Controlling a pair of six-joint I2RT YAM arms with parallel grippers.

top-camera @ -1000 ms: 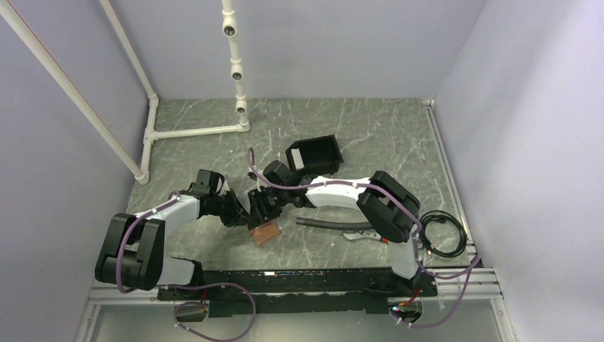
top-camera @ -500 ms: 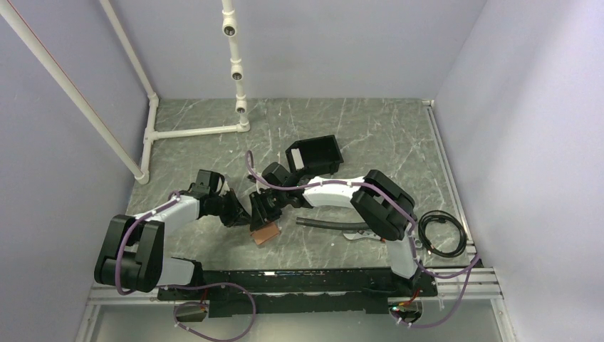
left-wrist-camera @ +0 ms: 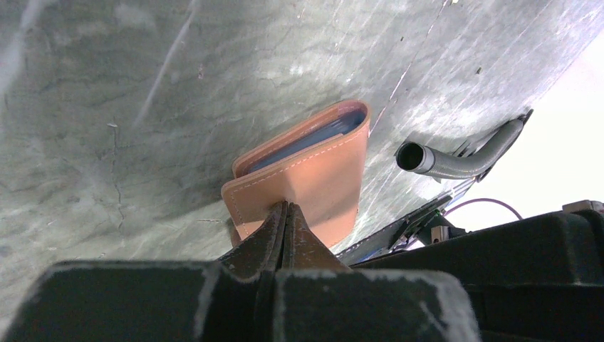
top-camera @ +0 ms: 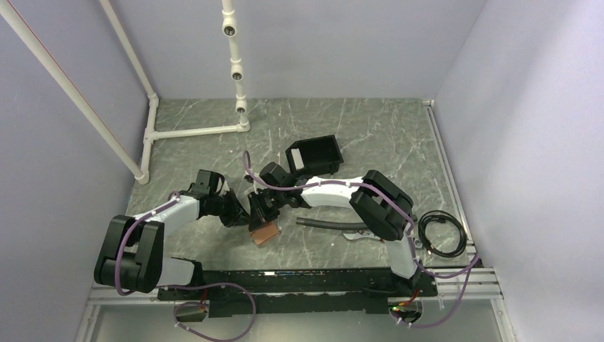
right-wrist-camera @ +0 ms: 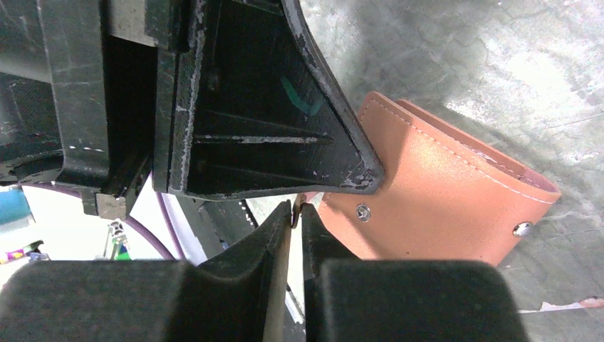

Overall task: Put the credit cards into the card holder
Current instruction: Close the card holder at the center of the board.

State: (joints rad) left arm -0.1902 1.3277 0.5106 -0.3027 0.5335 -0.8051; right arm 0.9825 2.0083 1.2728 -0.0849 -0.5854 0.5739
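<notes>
Grey marbled surface (top-camera: 370, 135): card holder (top-camera: 266, 232) lay folded by the near edge, blue credit cards (left-wrist-camera: 313, 139) inside. Left fingers (left-wrist-camera: 274, 231) together, tips on its cover; right fingers (right-wrist-camera: 271, 239) nearly together at a corner, grip unclear. Judged light, floppy leather; best pinched at the stitched edge.

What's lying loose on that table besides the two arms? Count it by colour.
Tan: 1, card holder
Black: 2, open box, coiled cable
Grey: 1, hose
Whitish: 1, small unclear item beside the hose
Total: 5; blue cards inside the holder are too hidden to count.
</notes>
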